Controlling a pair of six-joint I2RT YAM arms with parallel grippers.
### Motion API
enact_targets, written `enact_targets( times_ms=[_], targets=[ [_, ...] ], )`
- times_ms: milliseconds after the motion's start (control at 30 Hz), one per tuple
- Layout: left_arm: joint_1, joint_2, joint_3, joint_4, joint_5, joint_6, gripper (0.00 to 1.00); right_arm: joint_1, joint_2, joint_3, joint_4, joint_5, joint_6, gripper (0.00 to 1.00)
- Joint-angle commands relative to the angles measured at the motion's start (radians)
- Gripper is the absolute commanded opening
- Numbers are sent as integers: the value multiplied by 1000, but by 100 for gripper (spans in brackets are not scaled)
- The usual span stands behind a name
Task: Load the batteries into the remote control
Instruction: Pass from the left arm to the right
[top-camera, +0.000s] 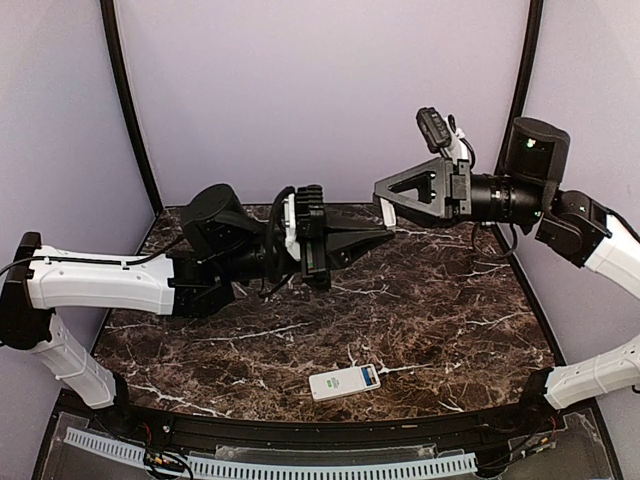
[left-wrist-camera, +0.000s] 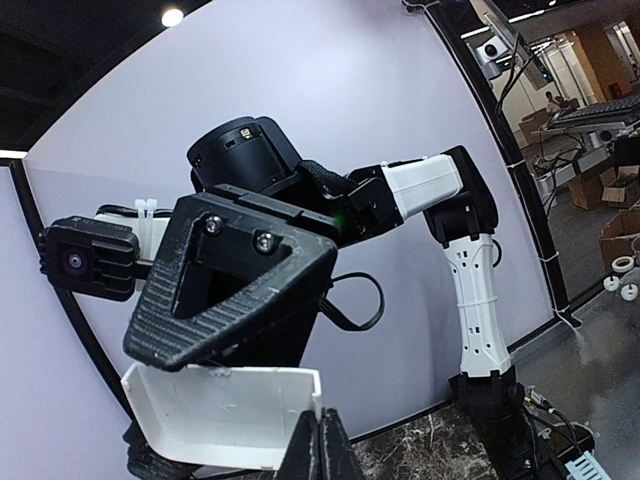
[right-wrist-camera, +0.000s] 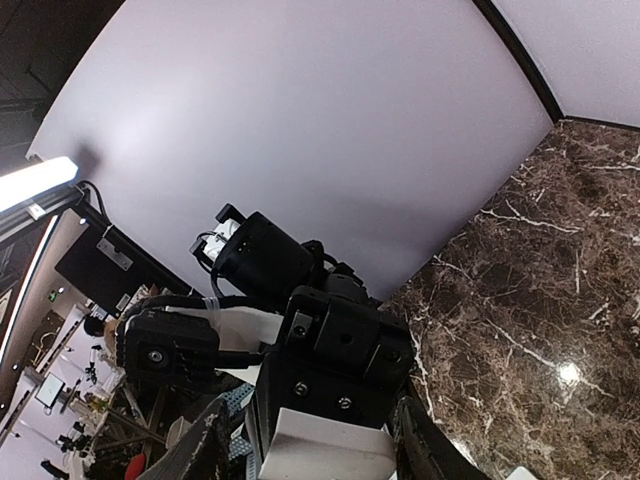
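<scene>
- The remote control (top-camera: 344, 383) lies flat on the dark marble table (top-camera: 450, 300) close to the near edge. It sits between the two arm bases, green label up, well apart from both grippers.
- Its right end shows a bluish patch (top-camera: 370, 377), too small to identify.
- The right gripper (top-camera: 381, 198) hangs above the back of the table, pointing left. Its jaws are closing on a white cover piece (left-wrist-camera: 220, 412), which sits between its fingers (right-wrist-camera: 425, 452).
- The left gripper (top-camera: 388, 235) points right and meets it tip to tip, jaws together. Its fingertips (left-wrist-camera: 322, 448) sit at the cover's lower corner; I cannot tell whether they pinch it.
- In each wrist view the opposing gripper fills the foreground and the remote is mostly or wholly out of frame.
- A pale lavender backdrop (top-camera: 320, 90) encloses the table, and a white slotted strip (top-camera: 300, 466) runs along the front.
</scene>
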Motion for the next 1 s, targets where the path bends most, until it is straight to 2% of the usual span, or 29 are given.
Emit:
enact_targets(
  times_ms=[0, 167, 333, 633, 700, 800, 867, 967],
  targets=[
    [5, -35, -17, 6, -6, 5, 0, -9, -2, -20, 20, -38, 21, 52],
    [6, -39, -20, 6, -10, 6, 0, -11, -15, -38, 25, -51, 32, 40],
    [6, -36, -19, 6, -8, 2, 0, -12, -18, -45, 36, -56, 40, 21],
    [5, -40, -27, 4, -22, 4, 0, -15, -12, -53, 46, -62, 48, 6],
    [6, -40, -29, 4, -34, 3, 5, -17, -12, -56, 47, -57, 51, 4],
    [6, -41, -34, 4, -41, 1, 20, -19, -14, -59, 43, -45, 51, 1],
    [6, -42, -36, 4, -41, -3, 24, -21, -16, -60, 40, -37, 54, 0],
    [6, -44, -39, 7, -51, -4, 25, -25, -18, -61, 38, -31, 58, 0]
  ],
)
